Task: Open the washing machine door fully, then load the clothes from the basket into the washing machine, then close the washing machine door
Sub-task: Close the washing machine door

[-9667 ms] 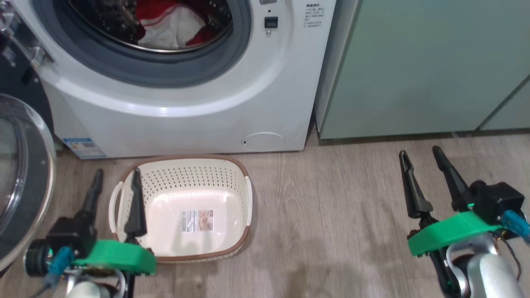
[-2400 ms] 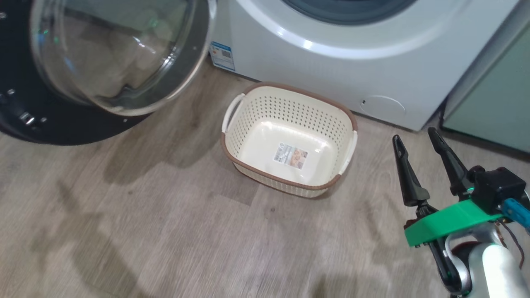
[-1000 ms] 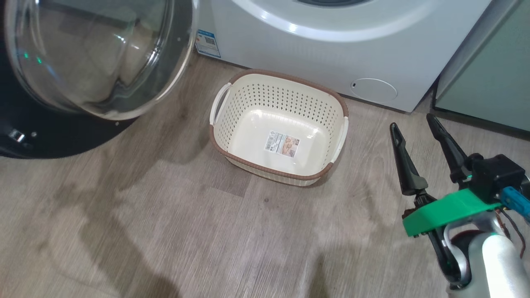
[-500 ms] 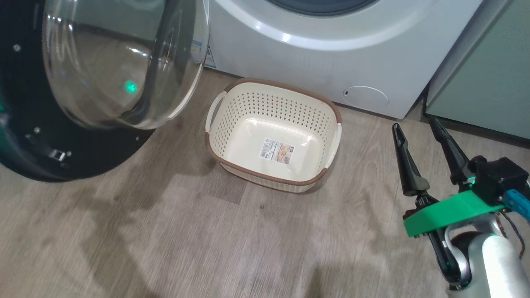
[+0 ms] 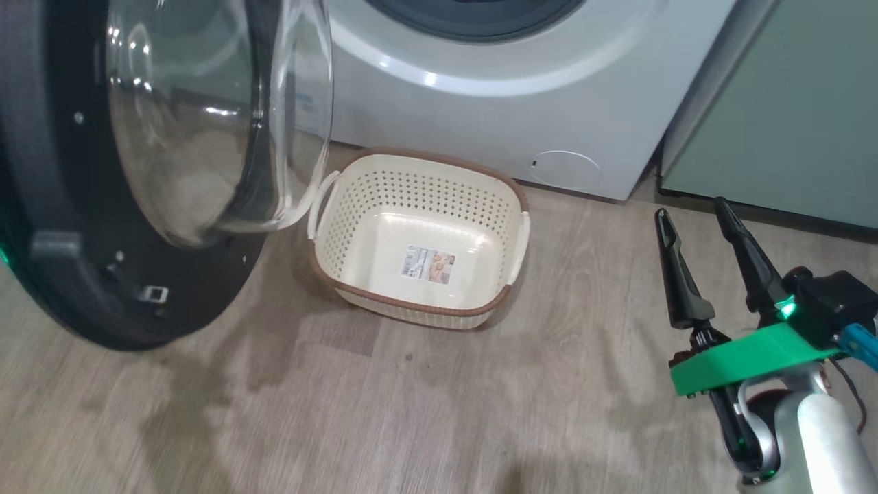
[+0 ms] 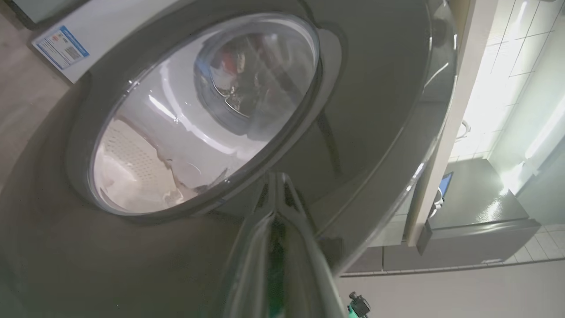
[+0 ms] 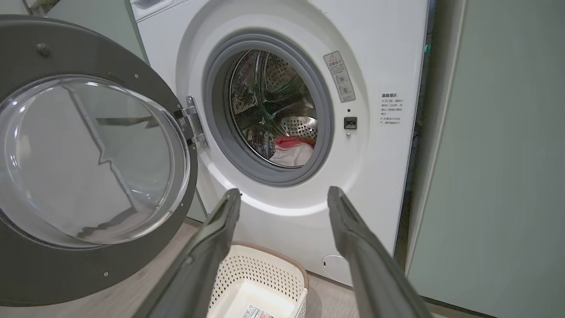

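Wood floor [image 5: 425, 412] between door rim [image 5: 82, 295], basket [image 5: 411, 308] and right claw [image 5: 690, 208]

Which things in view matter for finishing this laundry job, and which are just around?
For the job: washing machine door, open; washing machine, red and white clothes inside; basket, empty; left gripper, shut, at the door's outer face; right gripper, open.
Just around: pale green cabinet; blue label; wood floor.
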